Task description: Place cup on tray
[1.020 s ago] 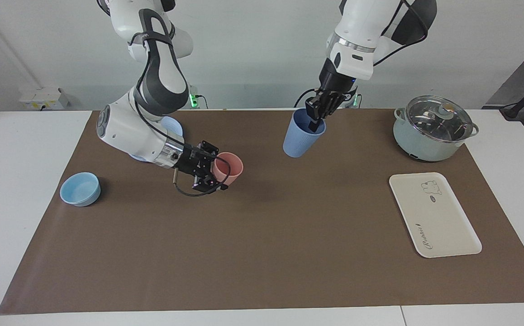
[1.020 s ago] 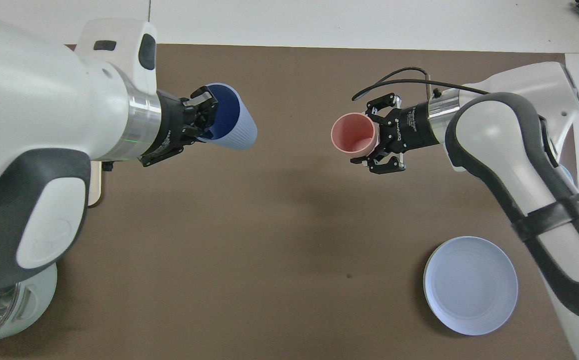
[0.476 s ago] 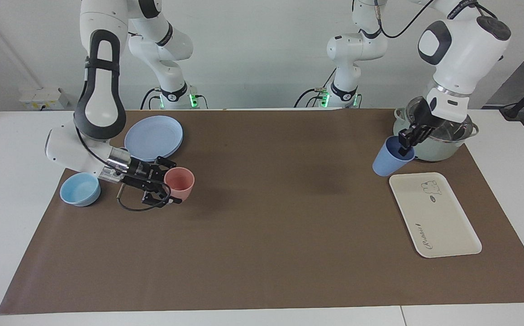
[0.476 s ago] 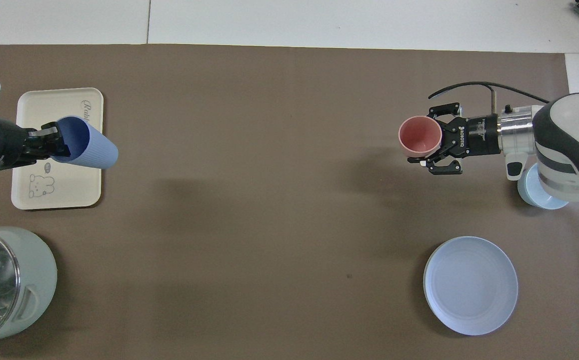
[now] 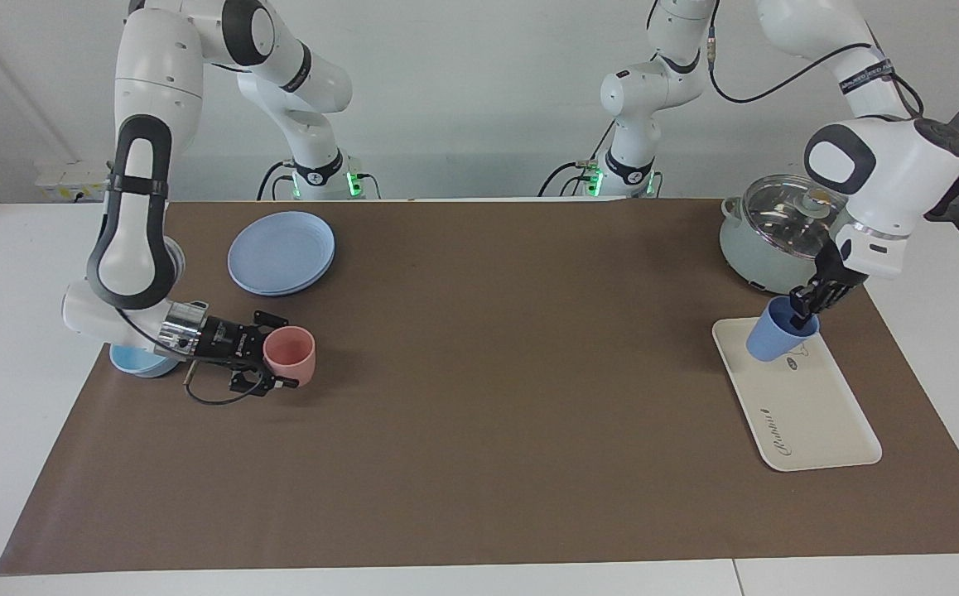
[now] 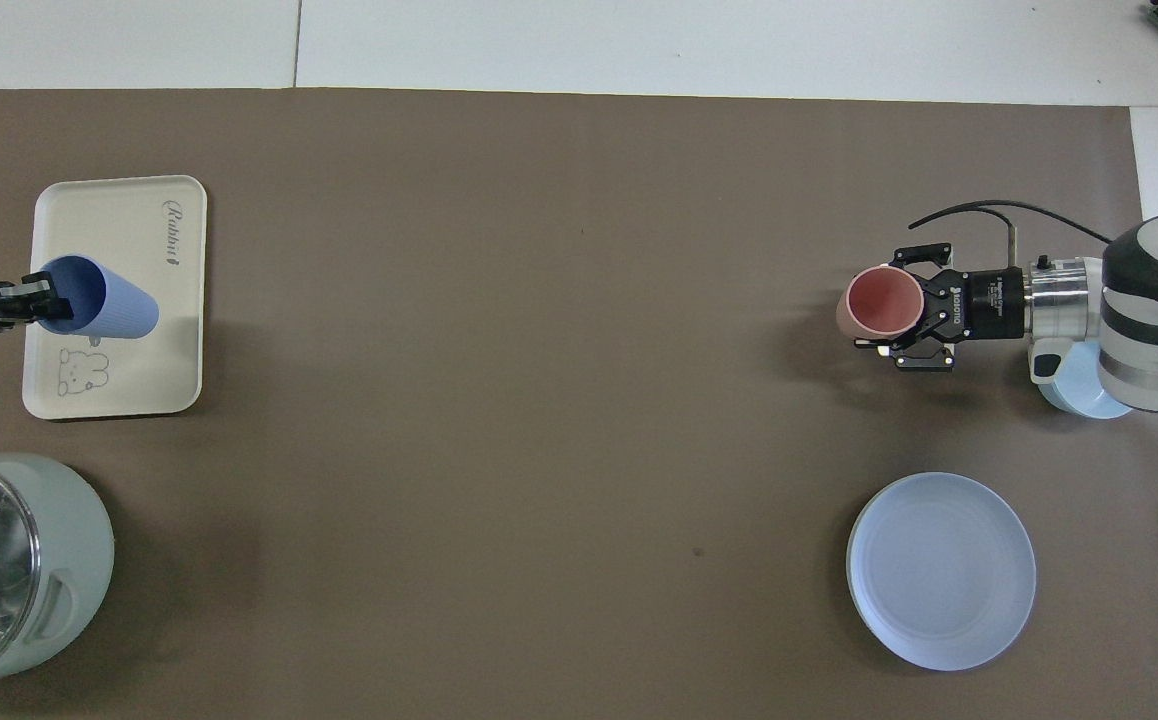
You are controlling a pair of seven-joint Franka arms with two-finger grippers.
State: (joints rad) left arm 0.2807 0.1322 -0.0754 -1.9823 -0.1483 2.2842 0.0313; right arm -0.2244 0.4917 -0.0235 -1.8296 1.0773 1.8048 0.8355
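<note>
Cup (image 5: 780, 338): tilted, rim pinched by left gripper (image 5: 804, 310), hanging over tray (image 5: 819, 430) at the pot's (image 5: 786, 236) five o'clock.
Advice: levelling before lowering, then releasing; right gripper (image 5: 268, 358) is clasping pink cup (image 5: 291, 354).

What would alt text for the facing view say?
The left arm's tool holds a tilted blue cup over the cream tray, beside a lidded pot. The right arm's tool grips a pink cup near a blue plate.
</note>
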